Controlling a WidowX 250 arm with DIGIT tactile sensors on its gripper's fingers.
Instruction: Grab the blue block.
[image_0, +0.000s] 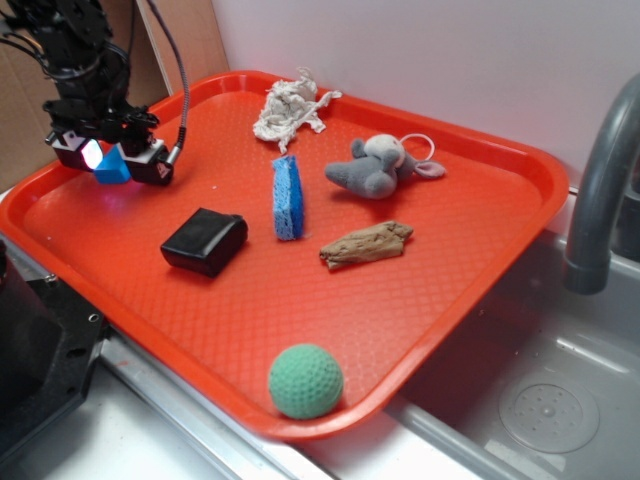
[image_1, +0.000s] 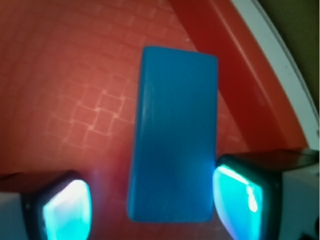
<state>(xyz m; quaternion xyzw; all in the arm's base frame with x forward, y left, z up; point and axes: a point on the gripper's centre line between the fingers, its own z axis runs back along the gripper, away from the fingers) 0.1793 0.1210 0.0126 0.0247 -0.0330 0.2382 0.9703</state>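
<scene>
The blue block (image_0: 112, 168) lies on the red tray (image_0: 450, 290) near its far left rim, directly under my gripper (image_0: 112, 158). In the wrist view the blue block (image_1: 175, 135) stretches lengthwise between the two glowing pads of the gripper (image_1: 155, 205), which is open. The right pad (image_1: 240, 197) sits at or almost at the block's side. A strip of tray shows between the block and the left pad (image_1: 65, 210). The block rests flat on the tray.
Also on the tray are a black box (image_0: 204, 241), a thin blue sponge (image_0: 287, 197), a grey plush mouse (image_0: 378, 167), a wood piece (image_0: 366, 245), a white rag (image_0: 290, 107) and a green ball (image_0: 305, 381). A grey faucet (image_0: 600, 190) and sink (image_0: 540, 400) lie to the right.
</scene>
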